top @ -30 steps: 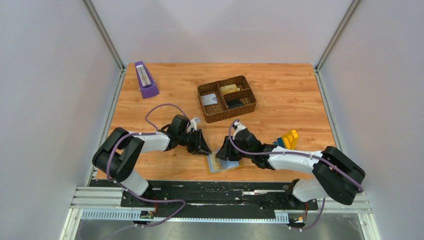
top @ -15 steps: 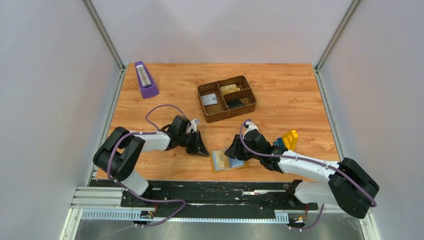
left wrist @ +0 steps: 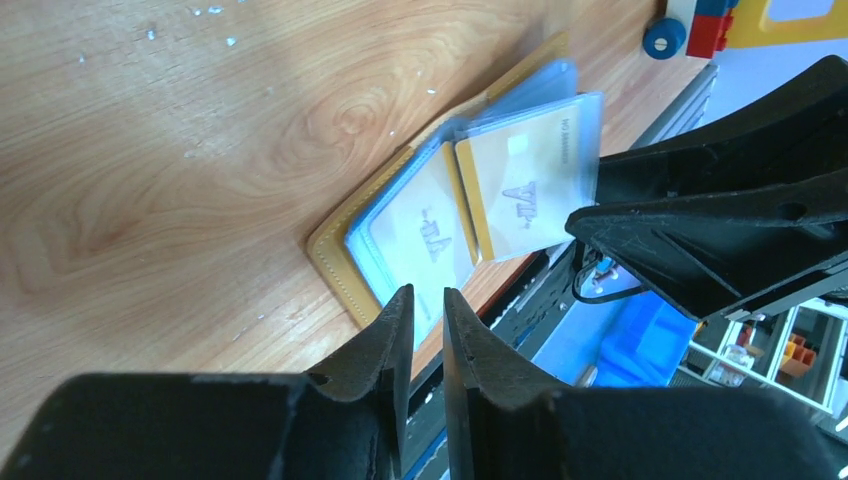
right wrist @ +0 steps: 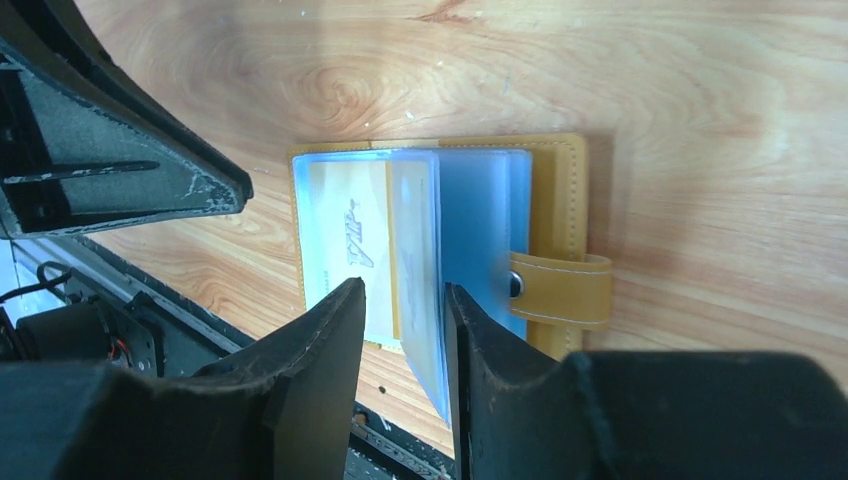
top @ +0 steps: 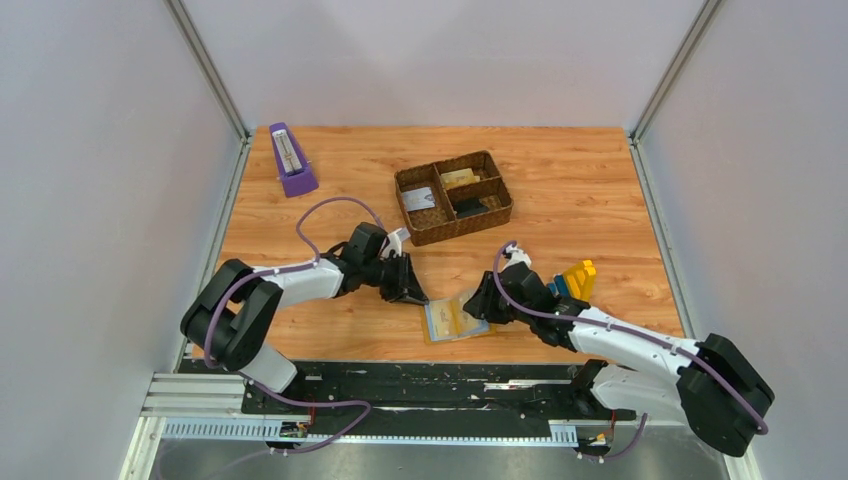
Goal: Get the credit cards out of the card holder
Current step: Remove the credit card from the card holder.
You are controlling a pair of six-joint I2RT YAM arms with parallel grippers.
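Only the right claw has shifted right since a second ago. The right claw (top: 485, 304) has backed off to the right edge of the holder (top: 457, 318), and the left claw (top: 408, 288) has stayed at its left side.

Top cam: the holder lies open at the near edge of the worktop (top: 580, 190), between the two claws and well apart from the tray (top: 460, 229) further back.

Left wrist cam: the left fingers are almost together with nothing in them, hanging over the holder's (left wrist: 330, 252) edge. The blue-grey sleeves are fanned up, with a yellow card (left wrist: 520, 190) in one.

Right wrist cam: the right fingers sit a bit apart over the sleeves. One leaf rises into the gap, but I can't tell if it's touching. The tab (right wrist: 560, 290) lies flat and unsnapped on the right.
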